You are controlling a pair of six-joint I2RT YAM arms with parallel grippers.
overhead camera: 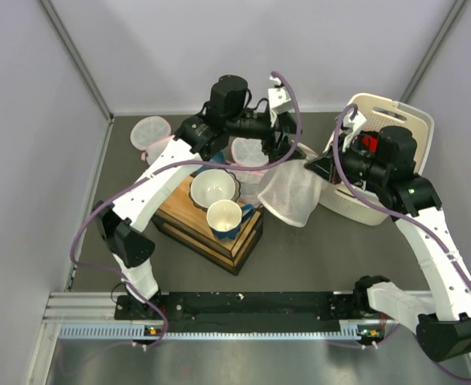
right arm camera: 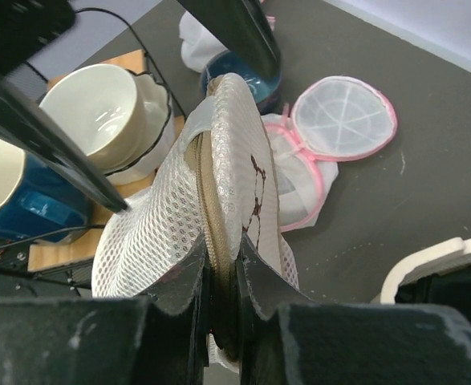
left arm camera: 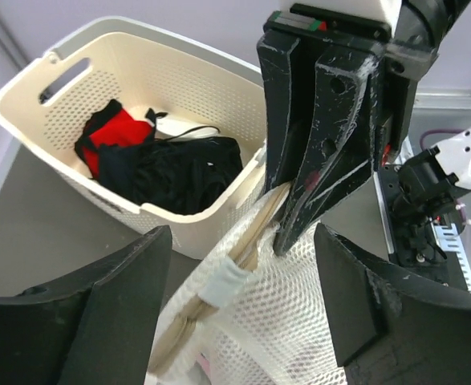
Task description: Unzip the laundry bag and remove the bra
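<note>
At far left on the table, one pink-trimmed mesh bag lay flat. Next, one wooden crate carried a white bowl and a blue mug. Centre: your left gripper stood with jaws spread wide, the laundry bag between them. That bag, white mesh, sagged between crate and basket. Your right gripper was pinched tight on its tan zip seam. At right, one cream perforated basket held red and black clothing.
</note>
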